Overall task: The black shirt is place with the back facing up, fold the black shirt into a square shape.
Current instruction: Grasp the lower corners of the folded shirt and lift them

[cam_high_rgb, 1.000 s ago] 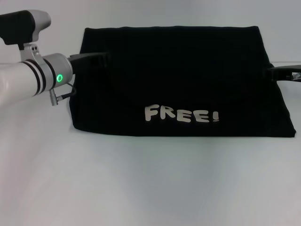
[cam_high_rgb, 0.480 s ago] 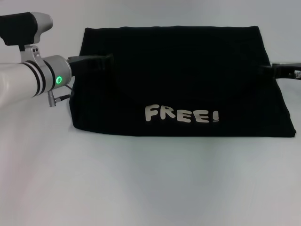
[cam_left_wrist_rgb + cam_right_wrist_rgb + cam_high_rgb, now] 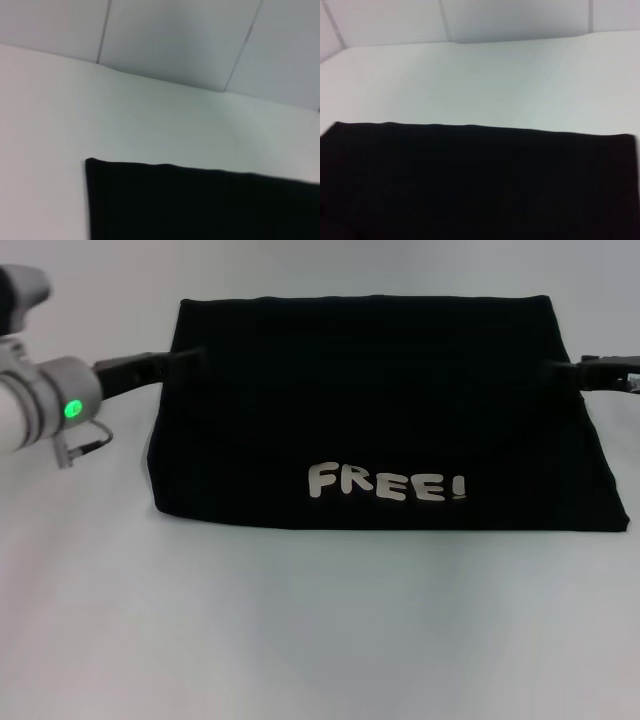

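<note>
The black shirt (image 3: pixel 380 410) lies flat on the white table as a folded, wide rectangle, with pale "FREE!" lettering (image 3: pixel 385 483) near its front edge. My left gripper (image 3: pixel 190 360) reaches in from the left and ends at the shirt's left edge, dark against the dark cloth. At the shirt's right edge, toward the back, sits my right gripper (image 3: pixel 568 371). The left wrist view shows a far corner of the shirt (image 3: pixel 200 205), and the right wrist view shows the shirt's (image 3: pixel 480 180) straight far edge.
The white table (image 3: pixel 320 620) extends bare in front of the shirt and to both sides. A pale panelled wall (image 3: pixel 175 40) rises behind the table's far edge.
My left arm has drawn back to the left, from over the shirt to its left edge. The right gripper has shifted slightly toward the back. The shirt lies as before.
</note>
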Robot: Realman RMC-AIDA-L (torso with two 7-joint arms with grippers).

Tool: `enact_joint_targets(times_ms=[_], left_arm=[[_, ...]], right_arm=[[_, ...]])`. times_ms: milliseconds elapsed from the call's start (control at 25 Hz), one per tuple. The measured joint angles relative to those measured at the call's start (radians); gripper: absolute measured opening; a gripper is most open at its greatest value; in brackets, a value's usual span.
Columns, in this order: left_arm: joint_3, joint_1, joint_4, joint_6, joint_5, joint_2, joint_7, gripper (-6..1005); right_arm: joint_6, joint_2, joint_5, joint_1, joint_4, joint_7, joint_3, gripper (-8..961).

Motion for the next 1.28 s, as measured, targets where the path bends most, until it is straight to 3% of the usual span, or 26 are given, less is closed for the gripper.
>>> enact_joint_targets(times_ms=[160, 320, 440, 680, 920, 1280], left_arm=[[-0.001, 0.095, 0.112, 0.305, -0.027, -0.003, -0.059, 892], [0.007, 0.166, 0.19, 0.535, -0.024, -0.007, -0.057, 890], [0.046, 0.21, 0.235, 0.611, -0.016, -0.011, -0.055, 889], [0.132, 0.277, 0.306, 0.616, 0.03, -0.025, -0.028, 885], [0.153, 0.277, 0.315, 0.571, 0.147, -0.028, -0.016, 878], [0.271, 0.266, 0.311, 0.445, 0.165, -0.044, -0.015, 867]], right_arm=[[-0.101, 0.002, 0.04, -0.028, -0.038, 0.0, 0.001, 693], [-0.167, 0.008, 0.095, -0.068, -0.067, -0.001, -0.005, 692], [-0.237, 0.006, 0.119, -0.09, -0.074, -0.007, -0.008, 690], [-0.315, -0.002, 0.121, -0.102, -0.078, -0.012, -0.012, 688], [-0.316, -0.001, 0.12, -0.1, -0.079, -0.008, -0.014, 685], [-0.299, 0.005, 0.122, -0.101, -0.068, -0.002, -0.013, 685]])
